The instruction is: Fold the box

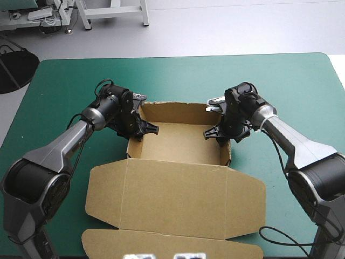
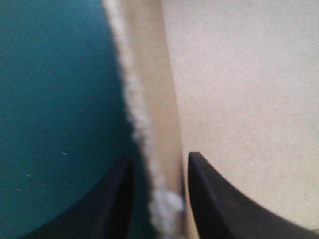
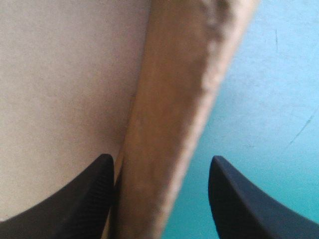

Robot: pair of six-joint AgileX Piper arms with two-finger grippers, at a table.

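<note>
- High view: the box (image 1: 178, 143) is sitting in the middle of the frame on the teal-green cover (image 1: 269, 75). It is standing as an open tray with its walls raised.
- High view: the lid (image 1: 178, 199) is lying flat in the lower half of the frame, and one more flap is reaching the bottom edge.
- High view: the left gripper (image 1: 148, 129) is reaching in from the left of the frame and is sitting at the tray's left wall. The right gripper (image 1: 214, 133) is sitting at the right wall, at about the same height in the frame. The bare floor of the tray is lying between them.
- Left wrist view: the left gripper (image 2: 160, 157) is showing its two black fingers (image 2: 219, 199) only a little apart. The brown wall of the box (image 2: 239, 99), with its frayed top edge, is running between them, and they are not pinching it. The outer finger is lying over the teal-green cover (image 2: 60, 99), the inner one over the pale inside of the tray.
- Right wrist view: the right gripper (image 3: 162, 159) is keeping its black fingers (image 3: 75, 199) wider apart, one on each side of the wall of the box (image 3: 65, 74). The inner finger is touching the wall. A strip of teal-green cover (image 3: 269, 99) is showing between the wall and the outer finger, so this claw is gripping nothing.
</note>
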